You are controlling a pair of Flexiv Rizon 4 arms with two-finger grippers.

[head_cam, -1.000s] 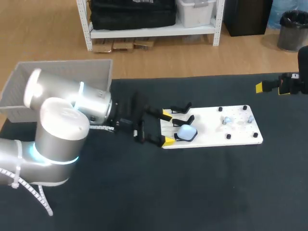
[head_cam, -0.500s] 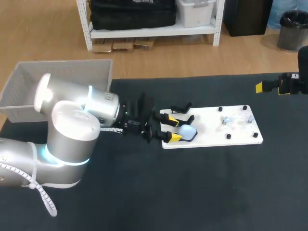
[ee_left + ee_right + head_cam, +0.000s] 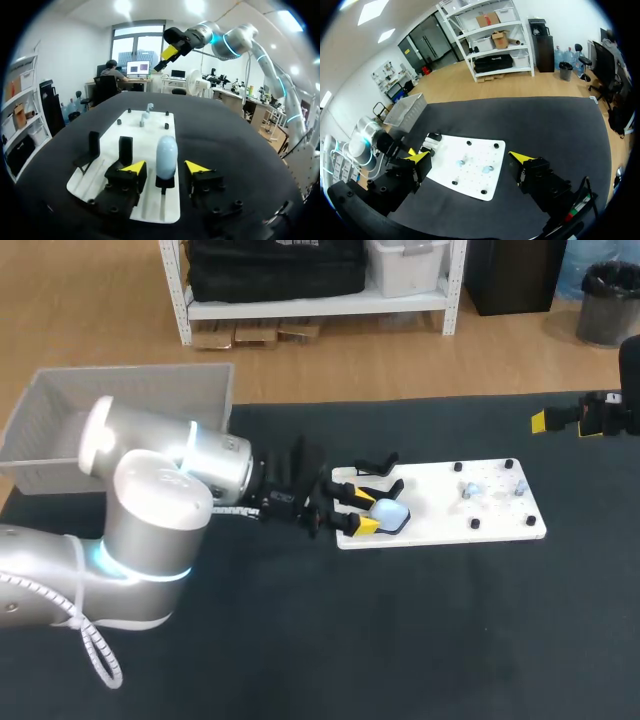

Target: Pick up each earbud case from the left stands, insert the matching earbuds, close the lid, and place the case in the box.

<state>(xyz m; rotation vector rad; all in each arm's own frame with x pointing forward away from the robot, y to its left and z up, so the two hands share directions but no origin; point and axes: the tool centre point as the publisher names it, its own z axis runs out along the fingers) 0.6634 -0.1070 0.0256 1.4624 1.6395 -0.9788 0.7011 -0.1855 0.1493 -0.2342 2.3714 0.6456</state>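
Observation:
A pale blue earbud case (image 3: 389,513) stands on the nearest black stand of the white board (image 3: 450,508). My left gripper (image 3: 355,506) straddles it. In the left wrist view the case (image 3: 166,150) sits between the yellow tips of the left gripper (image 3: 165,167), with a small gap on each side, so the gripper is open. Two empty black stands (image 3: 125,148) are beside it. Small blue earbuds (image 3: 470,490) rest on the board's far end. My right gripper (image 3: 575,418) hangs wide open and empty, high off the table's right side; in its own view the board shows between the open fingers.
The grey box (image 3: 130,405) stands at the table's back left corner, behind my left arm (image 3: 150,490). Small black pegs (image 3: 474,523) ring the earbuds on the board. Black table mat (image 3: 400,630) stretches in front of the board.
My left gripper has slid forward along the board until its fingers flank the case, and the fingers have drawn closer together. The right arm has not moved.

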